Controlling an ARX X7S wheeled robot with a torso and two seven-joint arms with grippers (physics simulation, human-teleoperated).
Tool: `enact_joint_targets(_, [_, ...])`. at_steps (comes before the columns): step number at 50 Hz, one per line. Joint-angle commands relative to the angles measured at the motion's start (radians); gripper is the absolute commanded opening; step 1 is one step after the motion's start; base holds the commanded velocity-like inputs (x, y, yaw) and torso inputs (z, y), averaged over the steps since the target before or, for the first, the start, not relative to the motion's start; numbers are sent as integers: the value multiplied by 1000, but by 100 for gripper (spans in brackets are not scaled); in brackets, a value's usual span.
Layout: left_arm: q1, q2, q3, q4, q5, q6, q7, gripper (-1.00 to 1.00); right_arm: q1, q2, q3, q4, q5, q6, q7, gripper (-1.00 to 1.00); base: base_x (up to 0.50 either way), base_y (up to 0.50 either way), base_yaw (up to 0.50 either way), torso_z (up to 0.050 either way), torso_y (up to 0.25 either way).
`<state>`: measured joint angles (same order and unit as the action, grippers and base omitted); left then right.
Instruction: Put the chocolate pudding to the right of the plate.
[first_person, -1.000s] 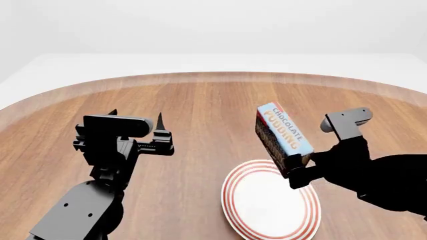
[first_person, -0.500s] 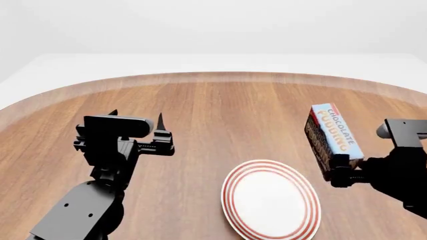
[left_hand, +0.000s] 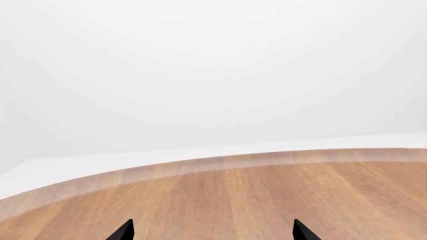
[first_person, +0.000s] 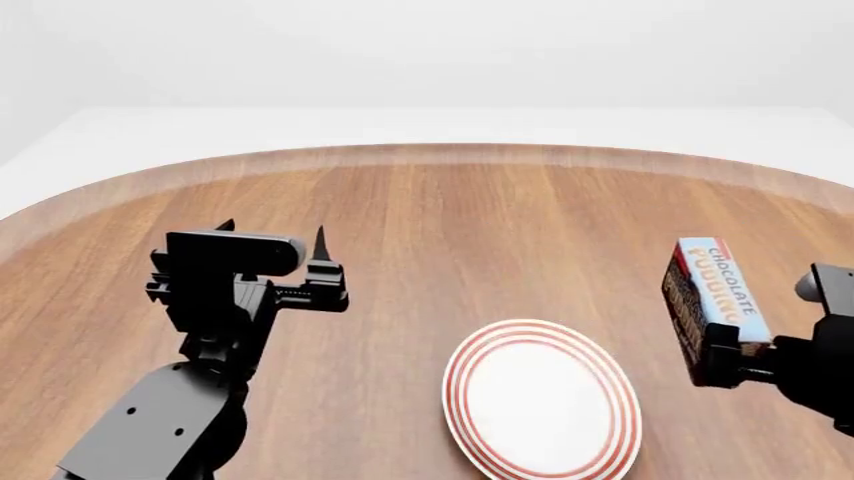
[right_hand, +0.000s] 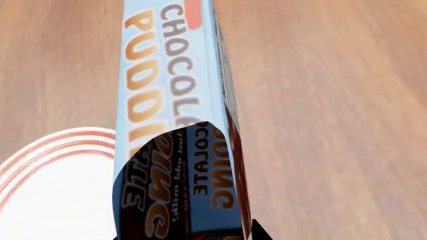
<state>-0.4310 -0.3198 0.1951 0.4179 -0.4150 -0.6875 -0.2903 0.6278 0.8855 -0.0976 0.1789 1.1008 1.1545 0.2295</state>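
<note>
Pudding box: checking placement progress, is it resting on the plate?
No, the right gripper holds the pudding beside the plate, not on it.

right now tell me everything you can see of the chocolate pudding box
The chocolate pudding is a small rectangular carton, cardboard by its look, with dark brown sides and a light-blue top with red at its far end, lettered "CHOCOLATE PUDDING" in white and orange. The right gripper holds it by its near end, above the wooden table, with its long axis pointing away from the robot. It sits to the right of the plate without touching it. Nothing but the gripper touches it.
</note>
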Motion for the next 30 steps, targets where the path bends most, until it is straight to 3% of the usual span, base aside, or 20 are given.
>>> enact_joint_targets(1, [2, -3, 2, 0, -3, 3, -3, 100, 6, -12, -44, 92, -70, -52, -58, -100, 0, 0, 0, 0, 0])
enact_joint_targets(30, [10, -9, 8, -5, -9, 14, -9, 100, -20, -29, -104, 269, -169, -144, -109, -100, 0, 0, 0, 0, 0])
